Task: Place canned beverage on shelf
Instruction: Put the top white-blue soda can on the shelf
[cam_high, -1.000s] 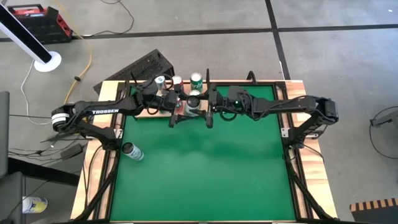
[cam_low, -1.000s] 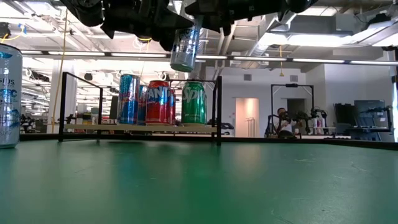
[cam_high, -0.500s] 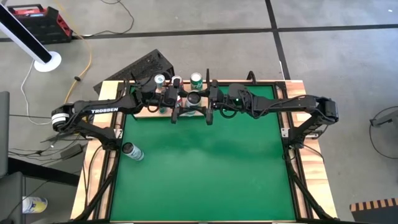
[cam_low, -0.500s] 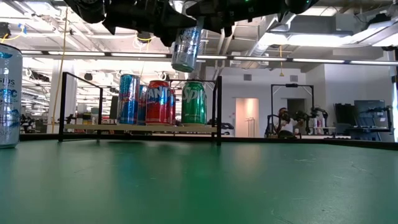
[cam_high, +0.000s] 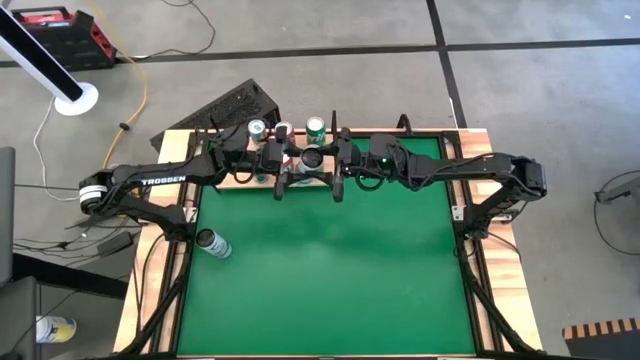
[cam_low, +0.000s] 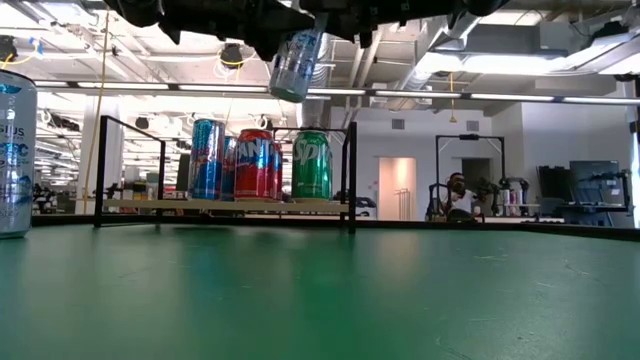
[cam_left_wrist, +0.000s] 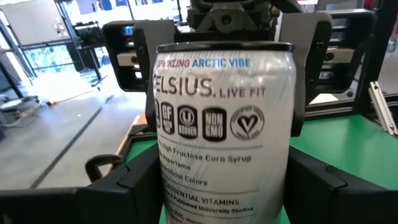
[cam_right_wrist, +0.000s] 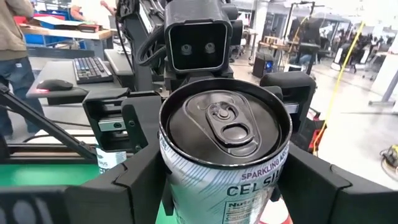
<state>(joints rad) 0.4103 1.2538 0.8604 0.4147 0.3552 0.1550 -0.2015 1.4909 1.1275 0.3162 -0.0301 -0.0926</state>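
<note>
A silver Celsius can (cam_low: 297, 64) is gripped in mid-air by both the left gripper (cam_left_wrist: 221, 180) and right gripper (cam_right_wrist: 224, 180) above the shelf (cam_low: 225, 205) (five cans already there), placement still outstanding.

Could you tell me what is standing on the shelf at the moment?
On the shelf: two blue cans, two red cans, a green Sprite can. Anything behind them is hidden.

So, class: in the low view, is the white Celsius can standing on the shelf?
No: the Celsius can hangs tilted in the air above the shelf.
</note>
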